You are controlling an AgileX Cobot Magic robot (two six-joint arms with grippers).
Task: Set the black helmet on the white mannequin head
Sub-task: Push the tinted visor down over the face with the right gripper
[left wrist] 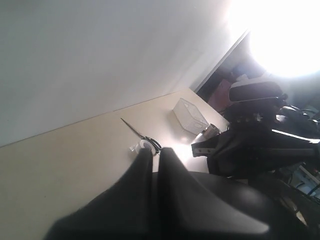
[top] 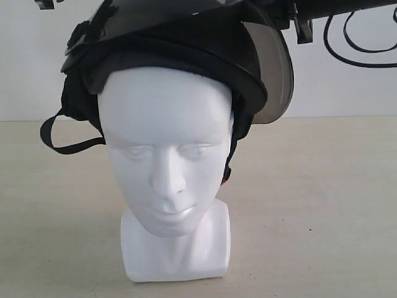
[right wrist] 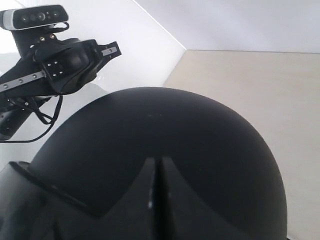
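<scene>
- Exterior view: the white mannequin head stands upright on the table, face towards the camera. The black helmet sits over its crown with the lining down on the forehead, but it is canted rather than level.
- Exterior view, continued: the visor hangs at about two o'clock from the face instead of in front of it. The helmet is therefore judged to be turned sideways and not properly seated. A strap loop dangles free at nine o'clock.
- Left wrist view: the left gripper has its fingers pressed together. Whether anything thin is nipped between them cannot be told. A clear tub lies on the table beyond, well apart from the work.
- Right wrist view: the right gripper is likewise pressed together, its tips against or just over the helmet's matte dome. Contact cannot be confirmed. The posture is judged to be for steadying or pressing the shell down, not for carrying it.
</scene>
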